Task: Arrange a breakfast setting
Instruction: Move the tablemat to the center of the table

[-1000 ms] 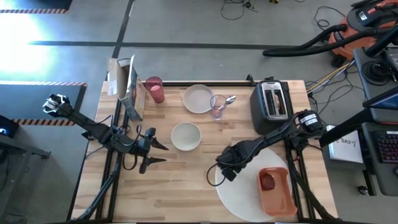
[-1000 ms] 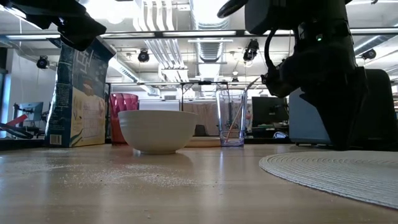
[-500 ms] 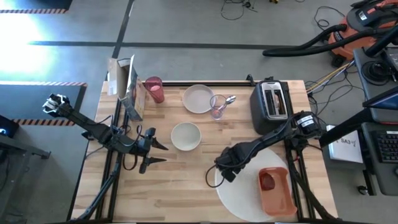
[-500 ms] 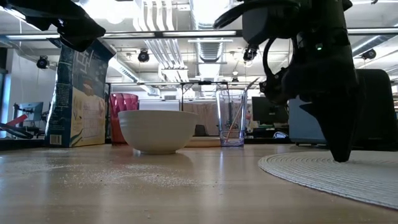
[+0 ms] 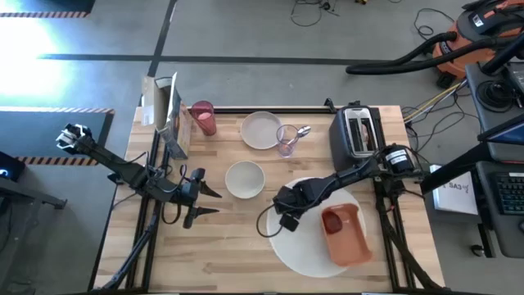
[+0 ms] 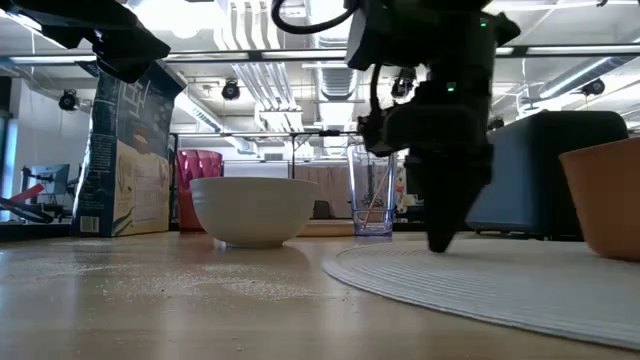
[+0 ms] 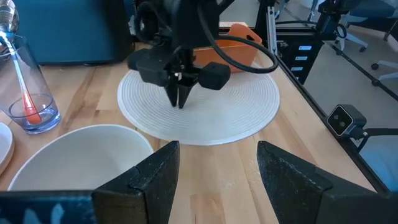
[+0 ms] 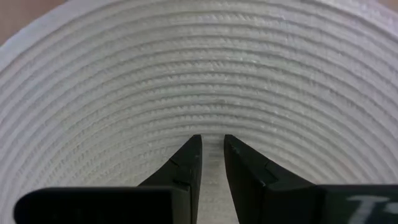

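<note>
We saw the round white woven placemat (image 5: 304, 246) lying on the wooden table (image 5: 229, 246), with an orange tray (image 5: 345, 234) resting on the mat's side away from the white bowl (image 5: 245, 179). The right gripper (image 5: 286, 217) pressed down on the mat's edge nearest the bowl, its fingers (image 8: 186, 163) drawn almost together with only a thin gap, pinching nothing we could make out. Beyond the bowl from the mat, the left gripper (image 5: 206, 201) hovered with its fingers (image 7: 146, 180) spread apart, empty.
</note>
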Tool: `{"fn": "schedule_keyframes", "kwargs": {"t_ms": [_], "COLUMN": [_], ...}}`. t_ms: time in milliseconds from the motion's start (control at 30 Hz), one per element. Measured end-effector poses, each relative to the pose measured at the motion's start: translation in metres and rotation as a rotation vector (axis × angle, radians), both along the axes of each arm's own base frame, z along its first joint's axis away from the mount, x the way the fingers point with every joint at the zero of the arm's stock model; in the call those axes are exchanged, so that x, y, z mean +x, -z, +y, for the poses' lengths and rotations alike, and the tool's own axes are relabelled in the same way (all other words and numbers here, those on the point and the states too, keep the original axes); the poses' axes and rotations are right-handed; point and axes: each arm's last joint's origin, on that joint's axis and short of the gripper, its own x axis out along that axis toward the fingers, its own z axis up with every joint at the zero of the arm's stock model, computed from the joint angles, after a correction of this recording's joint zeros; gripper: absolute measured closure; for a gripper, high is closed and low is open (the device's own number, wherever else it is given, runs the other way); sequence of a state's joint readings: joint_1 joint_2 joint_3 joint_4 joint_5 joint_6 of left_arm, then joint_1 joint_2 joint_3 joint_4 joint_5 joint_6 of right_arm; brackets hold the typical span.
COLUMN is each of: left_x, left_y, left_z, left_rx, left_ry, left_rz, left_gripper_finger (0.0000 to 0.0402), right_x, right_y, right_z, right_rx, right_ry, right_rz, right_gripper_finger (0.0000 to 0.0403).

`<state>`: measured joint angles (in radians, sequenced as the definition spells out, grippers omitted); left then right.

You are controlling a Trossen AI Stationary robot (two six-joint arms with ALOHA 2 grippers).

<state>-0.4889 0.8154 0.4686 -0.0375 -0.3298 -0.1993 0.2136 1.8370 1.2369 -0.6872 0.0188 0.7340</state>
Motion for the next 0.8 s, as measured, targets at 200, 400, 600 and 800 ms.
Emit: {"fn": "schedule_keyframes", "kwargs": {"t_ms": [200,400,600,800], "left_x": [0.000,0.000,0.000,0.000], "left_y": [0.000,0.000,0.000,0.000], "left_z": [0.000,0.000,-0.001,-0.001], "left_rx": [0.000,0.003,-0.008,-0.007], "left_ry": [0.000,0.001,0.023,0.024], "left_rz": [0.001,0.000,0.006,0.009], "left_gripper_finger": [0.0203,0.0203,0.0203,0.0203], "right_x": [0.010,0.028,0.027,0.019], "right_y": [-0.002,-0.008,-0.023,-0.042], "right_z": [-0.019,-0.034,-0.034,-0.013], "right_rx": [-0.027,-0.024,-0.013,0.035], "right_ry": [-0.057,-0.057,-0.044,-0.045], "right_rz": [-0.074,-0.240,-0.189,-0.054], "right_gripper_finger": [0.0344,0.0344,0.0344,0.0344]}}
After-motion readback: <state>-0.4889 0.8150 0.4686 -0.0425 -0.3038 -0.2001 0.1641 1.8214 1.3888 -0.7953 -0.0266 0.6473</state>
